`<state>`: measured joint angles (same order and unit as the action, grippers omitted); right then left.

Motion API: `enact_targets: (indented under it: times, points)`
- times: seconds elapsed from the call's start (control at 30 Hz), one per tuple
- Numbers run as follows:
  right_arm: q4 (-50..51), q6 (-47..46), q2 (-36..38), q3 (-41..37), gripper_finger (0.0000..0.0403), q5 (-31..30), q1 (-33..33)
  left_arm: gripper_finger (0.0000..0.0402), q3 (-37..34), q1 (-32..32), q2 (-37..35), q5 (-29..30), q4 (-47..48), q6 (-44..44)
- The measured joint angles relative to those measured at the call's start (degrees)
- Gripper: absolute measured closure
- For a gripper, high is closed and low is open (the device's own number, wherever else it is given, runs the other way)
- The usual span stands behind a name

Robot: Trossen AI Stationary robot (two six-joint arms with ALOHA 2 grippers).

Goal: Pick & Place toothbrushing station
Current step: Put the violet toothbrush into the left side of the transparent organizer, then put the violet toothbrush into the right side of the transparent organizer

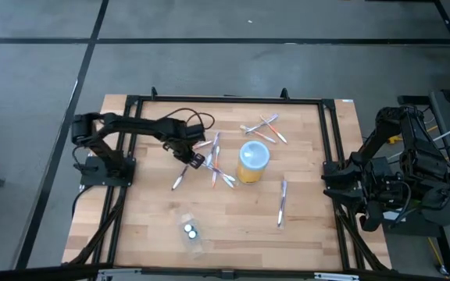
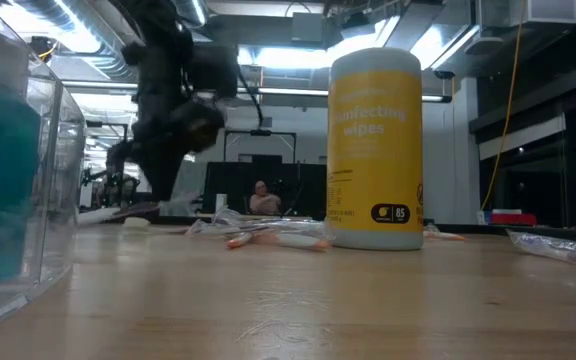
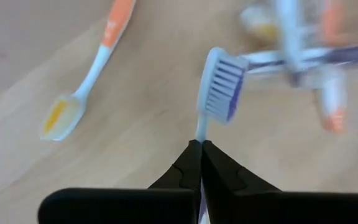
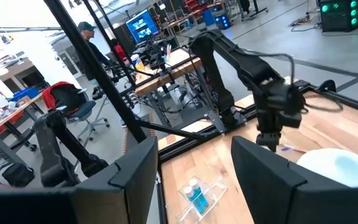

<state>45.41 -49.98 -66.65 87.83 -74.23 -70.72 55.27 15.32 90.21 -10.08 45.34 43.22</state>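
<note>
Toothbrushes, thin plastic ones in white, pink and blue, lie scattered over the middle of the wooden surface (image 1: 233,226), with a loose cluster (image 1: 217,168) just left of the yellow cylindrical wipes canister with the pale-blue top (image 1: 252,161), another small group (image 1: 262,129) behind it, and a single one (image 1: 282,201) to its right. Note that the left gripper (image 1: 194,160) is at the left edge of the cluster, and its fingers (image 3: 194,165) are pressed together on the thin neck of a pale-blue toothbrush with white and purple bristles (image 3: 221,84). Observe in the left wrist view that this brush's long axis runs across the downward-pointing fingers, head out to one side, so you should judge any lift as carrying the brush crosswise, not end-on. An orange-handled toothbrush with a yellowish head (image 3: 86,74) lies apart from it on the wood. A clear plastic pouch holding small teal tubes (image 1: 191,231) sits near the front edge, well apart from the gripper. The canister lies to the right of the held brush, nearer the left arm than the right. Keep in mind that the right gripper (image 4: 191,180) waits off the right edge of the surface, fingers spread, holding nothing.
</note>
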Motion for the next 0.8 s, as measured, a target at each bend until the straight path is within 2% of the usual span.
enact_targets:
  times: [0.27, 0.67, 0.8]
  points:
    - [-1.6, 2.8, 0.0, 0.0, 0.0195, -1.8, 0.0, 0.0401, 0.1, -3.6, -9.3, 6.0, -0.7, 6.9]
    - [-2.6, 4.6, 0.0, 0.0, 0.0195, -1.9, 0.0, 0.0399, 0.1, -7.9, -8.7, 9.0, -1.0, 10.8]
    - [-2.6, 5.1, 0.0, 0.0, 0.0195, -1.9, 0.0, 0.0376, 0.2, -7.5, -5.9, 8.5, -1.8, 11.9]
